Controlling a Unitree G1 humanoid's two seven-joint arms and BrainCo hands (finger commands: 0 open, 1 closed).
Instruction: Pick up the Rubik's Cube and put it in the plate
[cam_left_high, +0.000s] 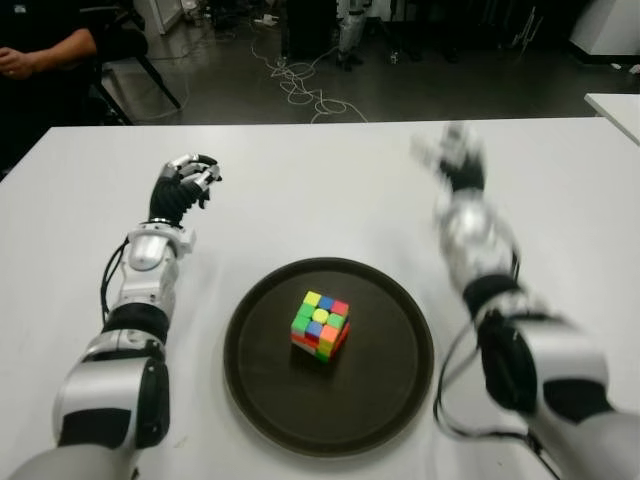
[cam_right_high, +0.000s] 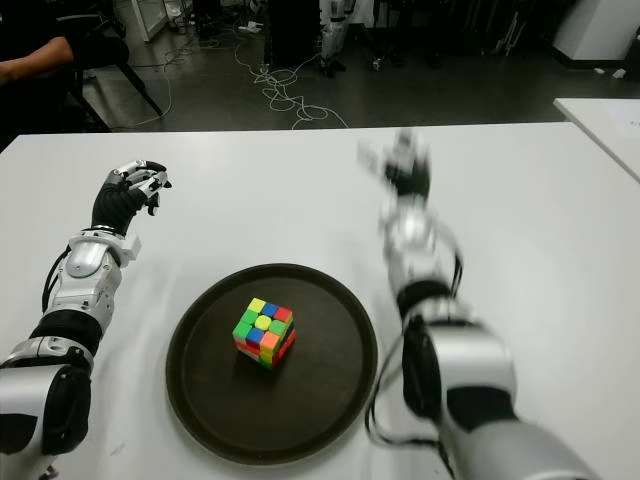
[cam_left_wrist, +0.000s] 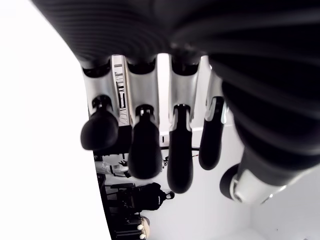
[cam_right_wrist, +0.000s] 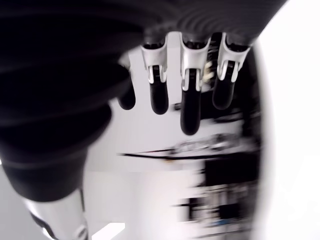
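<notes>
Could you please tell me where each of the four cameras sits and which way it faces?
Left eye view: head, looking down at the table; both arms, Rubik's Cube in the plate.
Right eye view: same scene, slightly offset.
Left wrist view: close behind the left robot hand, its fingers hanging empty.
Right wrist view: behind the right robot hand, likewise empty.

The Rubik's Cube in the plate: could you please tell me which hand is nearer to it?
Roughly level; neither is clearly nearer. The Rubik's Cube sits in the plate. The left hand is beyond it to the left; the right hand is beyond it to the right. Both hold nothing.
</notes>
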